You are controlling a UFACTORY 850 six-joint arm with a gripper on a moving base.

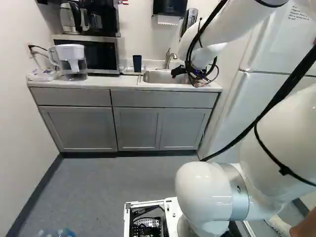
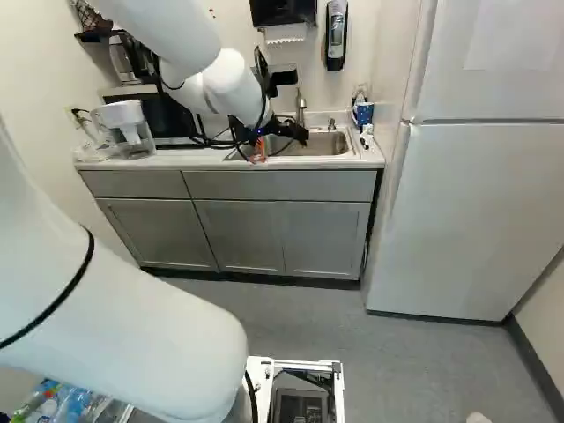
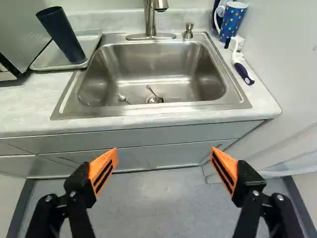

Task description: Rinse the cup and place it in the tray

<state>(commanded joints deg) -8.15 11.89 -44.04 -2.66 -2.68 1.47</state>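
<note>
Counter [image 3: 34, 114] has the dark cup [image 3: 62, 37] in the tray [image 3: 47, 57] beside the sink [image 3: 158, 59]; placing looks done, can't confirm rinse; my gripper [image 3: 164, 151] wide, empty, near the sink

White arm (black cables strapped on).

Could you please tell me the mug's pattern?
The mug has coloured dots on blue, clearest in the wrist view.
</note>
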